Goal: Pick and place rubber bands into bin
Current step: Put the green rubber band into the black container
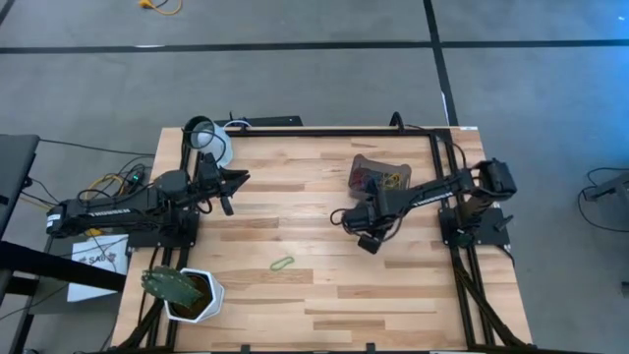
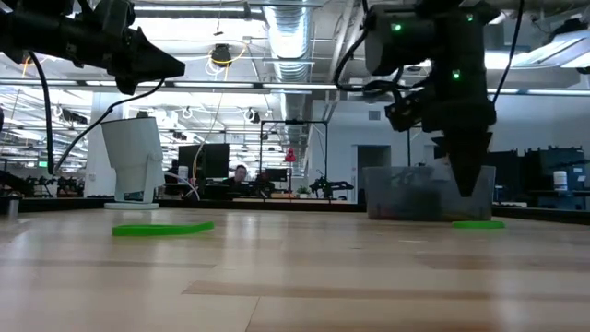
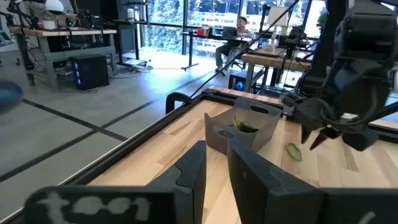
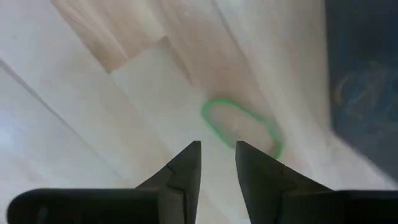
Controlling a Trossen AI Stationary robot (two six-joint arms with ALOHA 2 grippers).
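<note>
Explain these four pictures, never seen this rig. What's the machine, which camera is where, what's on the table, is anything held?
Two dark robot arms work at a wooden table. One camera looks straight down, one sits at table-top height, and one rides on each wrist. The right gripper hangs open just above a green rubber band lying beside the bin, a small dark tray already holding several bands. A second green band lies mid-table. The left gripper waits raised near the table's far left, empty, fingers slightly apart. A white cup and a potted plant stand on the left side. Nothing is held.
</note>
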